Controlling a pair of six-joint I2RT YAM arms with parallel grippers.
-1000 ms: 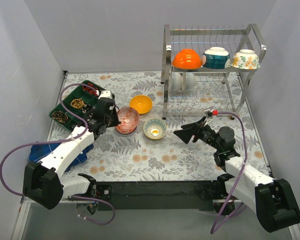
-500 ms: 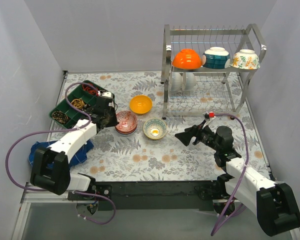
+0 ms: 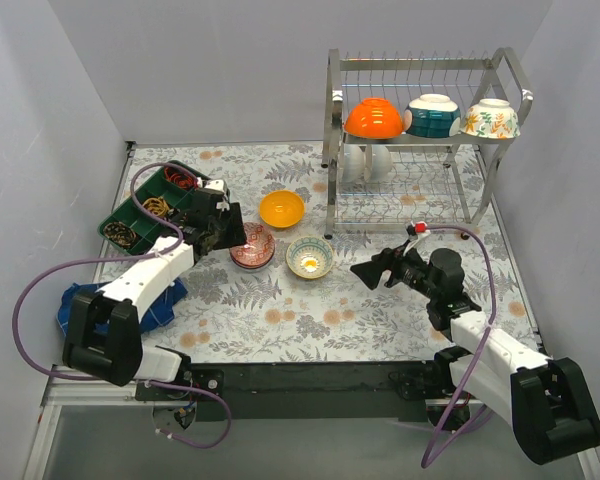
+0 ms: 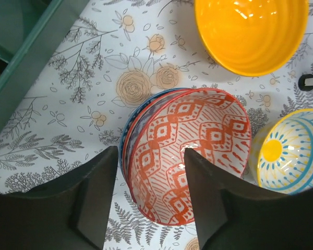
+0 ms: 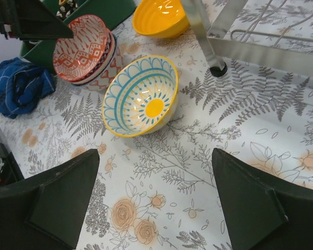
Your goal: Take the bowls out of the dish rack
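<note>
The chrome dish rack stands at the back right. Its upper shelf holds an orange bowl, a teal bowl and a floral bowl; a white bowl sits on the lower shelf. On the table lie a yellow bowl, a yellow-and-teal bowl and a red-patterned bowl nested in a blue-rimmed one. My left gripper is open, its fingers straddling the red bowl's near rim. My right gripper hangs open and empty just right of the yellow-and-teal bowl.
A green compartment tray with small items sits at the left, close to the left gripper. A blue cloth lies at the near left. The rack's foot stands on the mat ahead of the right gripper.
The left gripper set the tilted red-patterned bowl down flat on the blue-rimmed bowl, then opened its jaws. The right arm barely moved.
</note>
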